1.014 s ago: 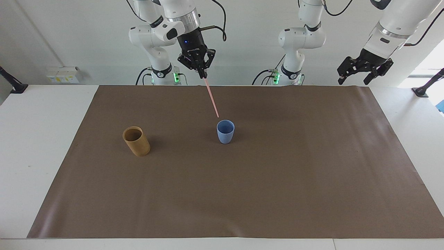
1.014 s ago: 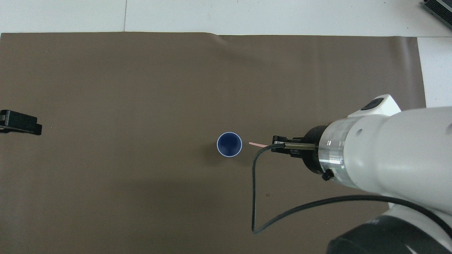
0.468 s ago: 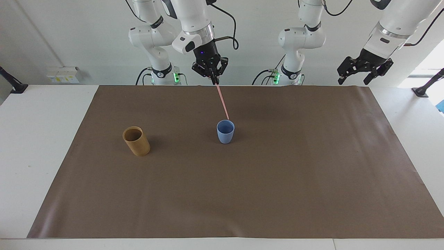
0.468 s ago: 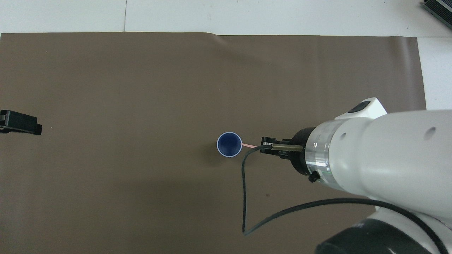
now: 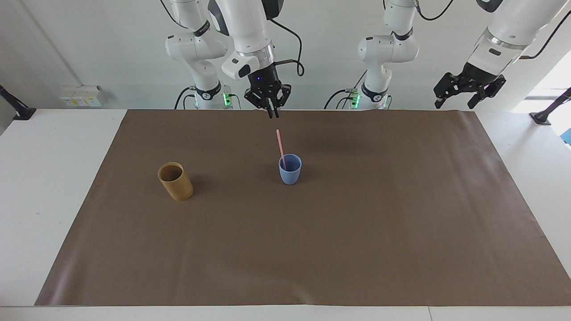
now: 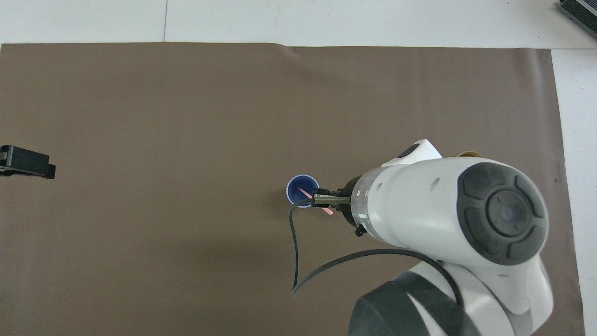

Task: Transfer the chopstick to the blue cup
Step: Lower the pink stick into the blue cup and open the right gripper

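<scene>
Chopstick (image 6: 305, 192) tilted in blue cup (image 6: 295, 183)

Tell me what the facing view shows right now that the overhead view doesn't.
Only the facing view shows the gap between the right gripper and the top of the chopstick, the whole tan cup toward the right arm's end, and the left gripper waiting raised off the mat's edge. Only the overhead view looks straight down into the blue cup, with the right arm covering part of its rim. Both show the chopstick leaning in the blue cup, released.
</scene>
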Motion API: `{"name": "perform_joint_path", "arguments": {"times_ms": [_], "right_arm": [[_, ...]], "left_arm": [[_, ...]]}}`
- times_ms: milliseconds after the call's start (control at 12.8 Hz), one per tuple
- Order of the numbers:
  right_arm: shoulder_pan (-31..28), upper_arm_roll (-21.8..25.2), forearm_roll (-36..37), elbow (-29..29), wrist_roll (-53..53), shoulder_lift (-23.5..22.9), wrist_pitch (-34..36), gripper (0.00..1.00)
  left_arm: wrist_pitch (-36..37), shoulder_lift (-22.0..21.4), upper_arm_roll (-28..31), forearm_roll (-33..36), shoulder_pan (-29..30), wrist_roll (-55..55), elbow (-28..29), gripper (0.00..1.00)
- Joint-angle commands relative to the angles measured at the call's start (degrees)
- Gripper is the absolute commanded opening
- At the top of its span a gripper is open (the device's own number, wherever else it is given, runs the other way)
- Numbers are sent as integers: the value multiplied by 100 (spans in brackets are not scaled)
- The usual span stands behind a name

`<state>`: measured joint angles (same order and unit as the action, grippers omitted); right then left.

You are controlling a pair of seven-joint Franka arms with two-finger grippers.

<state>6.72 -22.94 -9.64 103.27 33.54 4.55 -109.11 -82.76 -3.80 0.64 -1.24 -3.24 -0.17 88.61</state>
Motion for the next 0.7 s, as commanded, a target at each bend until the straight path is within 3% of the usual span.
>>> {"name": "perform_joint_path", "arguments": {"times_ms": [0,78,156,234,312,390,624], "right_arm": [[-4,-18,77,97,-102,81,-146,25],[-4,-9,85,70,-102,73,-146,26],[-13,-9,85,44,-102,64,-137,35],[-74,-9,94,44,-111,90,-120,53],[-118,52,94,26,-189,134,-67,80],[-267,87,94,26,-347,247,-32,98],[-995,87,182,18,-795,573,502,100]], "left_arm": [[120,-33,-46,-8,87,43,-63,100],[120,-33,-46,-8,87,43,-63,100],[120,-33,-46,-8,87,43,-63,100],[120,-33,-46,-8,87,43,-63,100],[120,-33,-46,-8,87,43,-63,100],[120,-33,-46,-8,87,43,-63,100],[120,-33,-55,-8,87,43,-63,100]]}}
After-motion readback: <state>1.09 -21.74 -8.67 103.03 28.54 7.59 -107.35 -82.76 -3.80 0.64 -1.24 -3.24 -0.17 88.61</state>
